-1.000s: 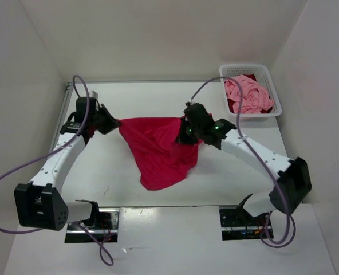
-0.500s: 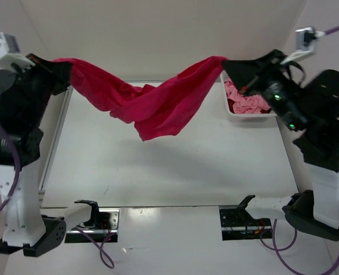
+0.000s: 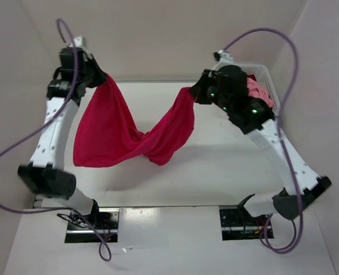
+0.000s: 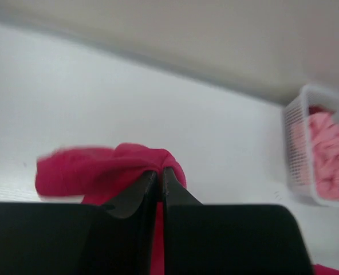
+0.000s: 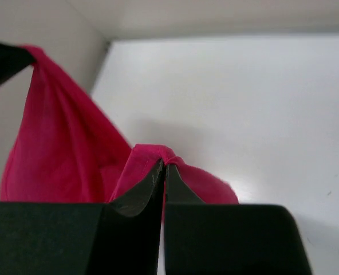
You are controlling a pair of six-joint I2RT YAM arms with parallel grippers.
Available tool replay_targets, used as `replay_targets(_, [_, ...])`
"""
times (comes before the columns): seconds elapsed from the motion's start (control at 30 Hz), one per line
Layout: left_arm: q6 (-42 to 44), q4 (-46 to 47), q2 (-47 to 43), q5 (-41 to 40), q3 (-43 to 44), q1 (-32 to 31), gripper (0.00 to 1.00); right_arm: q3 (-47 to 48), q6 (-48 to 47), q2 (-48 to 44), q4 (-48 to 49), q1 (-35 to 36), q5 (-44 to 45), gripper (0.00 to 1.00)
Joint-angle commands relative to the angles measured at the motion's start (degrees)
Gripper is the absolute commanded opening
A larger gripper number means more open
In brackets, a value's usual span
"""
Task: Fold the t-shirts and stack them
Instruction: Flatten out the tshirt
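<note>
The bright magenta-red t-shirt (image 3: 109, 129) hangs in the air between both grippers and sags in the middle above the table. My left gripper (image 3: 102, 78) is shut on one edge of it at the upper left; the cloth bunches at its tips in the left wrist view (image 4: 160, 169). My right gripper (image 3: 193, 91) is shut on another edge, seen pinched in the right wrist view (image 5: 163, 166). The light pink t-shirt (image 3: 259, 90) lies in the basket, partly hidden by my right arm. The dark crimson t-shirt shows only as a sliver (image 4: 316, 109) in the basket.
The white lattice basket (image 3: 272, 86) stands at the back right of the table, also in the left wrist view (image 4: 298, 154). White walls close in the table at the back and sides. The white tabletop (image 3: 215, 166) lies below the hanging shirt.
Both arms came down from their high, spread pose and moved inward. The shirt, pulled wide half a second ago, now hangs lower with a deep sag and a wide panel under the left gripper.
</note>
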Motion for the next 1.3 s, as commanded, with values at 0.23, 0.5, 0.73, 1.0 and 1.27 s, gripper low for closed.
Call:
replay_targets(0.23, [-1.0,4.7,31.0,10.4,16.4,3.9,0.13,-5.0,-2.4,6.3,10.9,-0.6,-4.1,0.0])
replay_targets(0.5, [1.4,0.6,37.4,10.5,12.4,7.5,1.0,-31.5,3.8,5.2,9.2,-2.2,-7.3,0.01])
replay_targets(0.73, [-1.4,12.6,13.4,10.8,-30.8,7.5,0.86,-38.2,5.6,0.9,9.3,-6.9,-8.5,0.01])
replay_targets(1.0, [-17.3,21.0,1.1,13.1,-57.0,7.5,0.59,-41.2,6.1,0.4,9.3,-7.4,-10.7,0.02])
replay_targets(1.27, [-28.1,30.0,4.5,12.5,-59.7,7.5,0.59,-41.7,6.6,-1.2,9.3,-7.4,-11.7,0.02])
